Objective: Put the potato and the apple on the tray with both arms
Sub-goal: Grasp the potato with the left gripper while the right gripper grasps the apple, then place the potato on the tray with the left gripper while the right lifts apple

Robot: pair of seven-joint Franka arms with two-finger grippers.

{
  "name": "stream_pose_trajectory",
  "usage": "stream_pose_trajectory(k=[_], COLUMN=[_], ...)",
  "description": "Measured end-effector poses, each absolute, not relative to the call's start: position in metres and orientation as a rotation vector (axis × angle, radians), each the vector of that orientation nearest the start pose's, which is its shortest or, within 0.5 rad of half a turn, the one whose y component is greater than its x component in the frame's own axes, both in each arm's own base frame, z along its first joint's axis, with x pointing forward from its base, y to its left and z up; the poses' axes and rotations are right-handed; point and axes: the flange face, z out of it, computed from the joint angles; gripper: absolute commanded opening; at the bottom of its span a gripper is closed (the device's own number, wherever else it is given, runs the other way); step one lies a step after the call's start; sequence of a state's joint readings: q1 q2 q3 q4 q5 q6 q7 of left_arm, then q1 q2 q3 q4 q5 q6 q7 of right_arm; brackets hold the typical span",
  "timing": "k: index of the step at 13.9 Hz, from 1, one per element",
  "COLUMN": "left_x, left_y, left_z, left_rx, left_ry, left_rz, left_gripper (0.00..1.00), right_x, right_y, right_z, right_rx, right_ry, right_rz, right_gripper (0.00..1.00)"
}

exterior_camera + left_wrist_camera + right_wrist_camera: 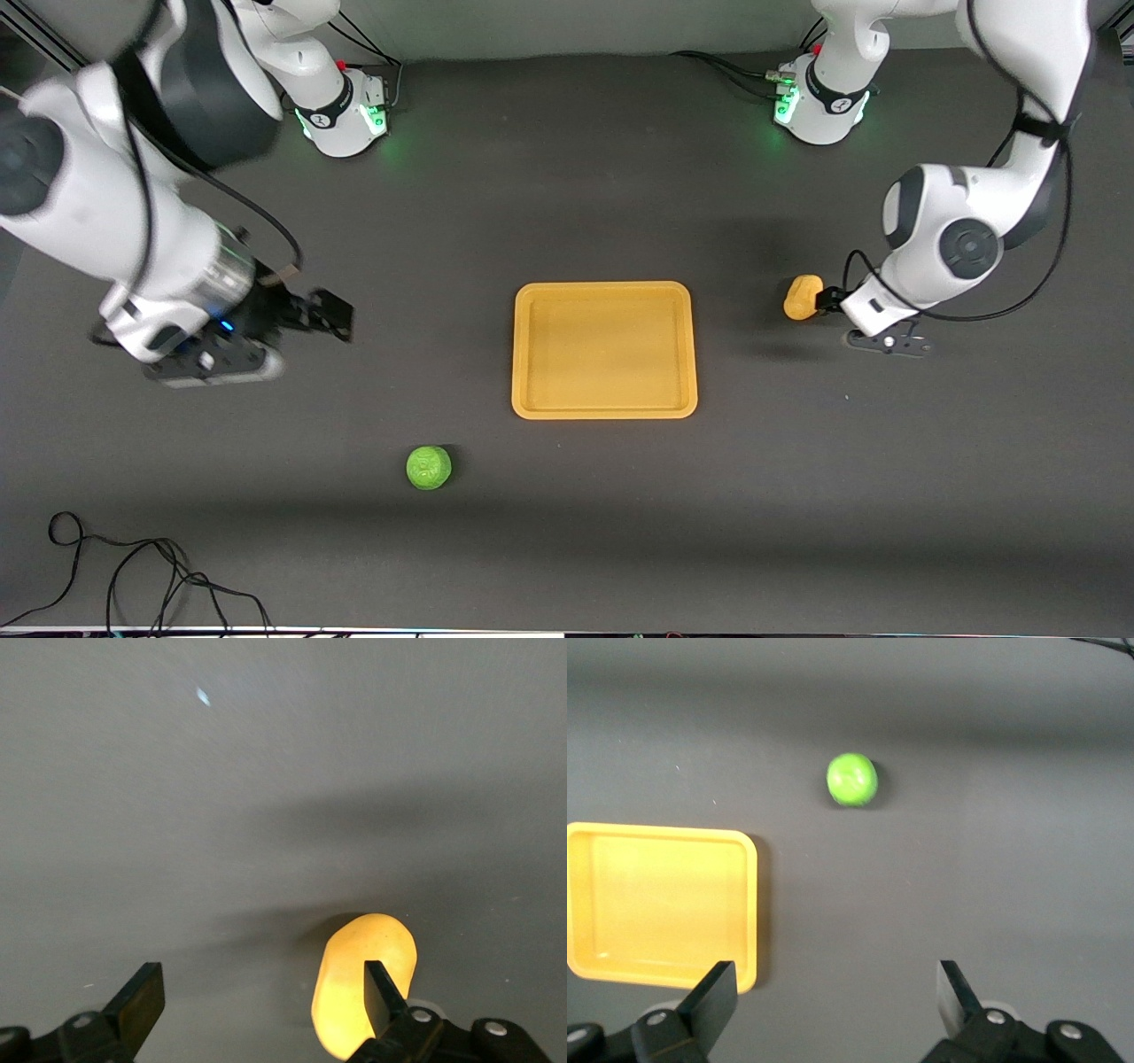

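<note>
My left gripper (266,1001), fingers spread, is low over the potato (803,297). My right gripper (833,997), also spread, hangs over bare table; apple (429,467) lies near tray (604,411).

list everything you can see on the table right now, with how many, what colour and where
tray: one, yellow-orange, mid-table, nothing on it.
potato: one, yellow-orange, beside the tray toward the left arm's end.
apple: one, green, on the table, nearer the front camera than the tray, toward the right arm's end.
cable: one, black, looped near the front edge at the right arm's end.
table: one, dark grey.
left gripper: one, black, open, one finger above the potato.
right gripper: one, black, open, over bare table at the right arm's end.
</note>
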State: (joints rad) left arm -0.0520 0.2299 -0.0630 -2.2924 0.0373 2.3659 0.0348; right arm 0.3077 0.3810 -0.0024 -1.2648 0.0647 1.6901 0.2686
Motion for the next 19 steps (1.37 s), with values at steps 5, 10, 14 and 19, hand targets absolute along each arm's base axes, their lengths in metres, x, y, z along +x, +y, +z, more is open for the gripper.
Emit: stream_pose_trajectory(k=[5,10,14,19], left_x=[0.476,0.469,0.471,0.552], left_y=[-0.108,-0.106,-0.105,-0.152], left_z=[0.188,0.169,0.177,0.279], left_rx=[-3.1,-3.097,-3.093,-3.283], left_ry=[0.4,0.379,0.269,0.002], left_rz=[0.416,0.484,0.541,0.414], left_gripper=[0.84,0.0,0.0,0.0], right_x=[0.685,0.715,0.726,0.732], right_y=[0.219,0.232,0.24,0.241], right_z=[0.493,0.401,0.321,0.257], right_rx=[-3.075,-3.097,-3.097,-3.091], right_ry=[-0.037,-0.014,-0.019,-0.018], right_rz=[-0.02,-0.059,-0.156,-0.191], right_gripper=[1.0,1.0,1.0,1.0])
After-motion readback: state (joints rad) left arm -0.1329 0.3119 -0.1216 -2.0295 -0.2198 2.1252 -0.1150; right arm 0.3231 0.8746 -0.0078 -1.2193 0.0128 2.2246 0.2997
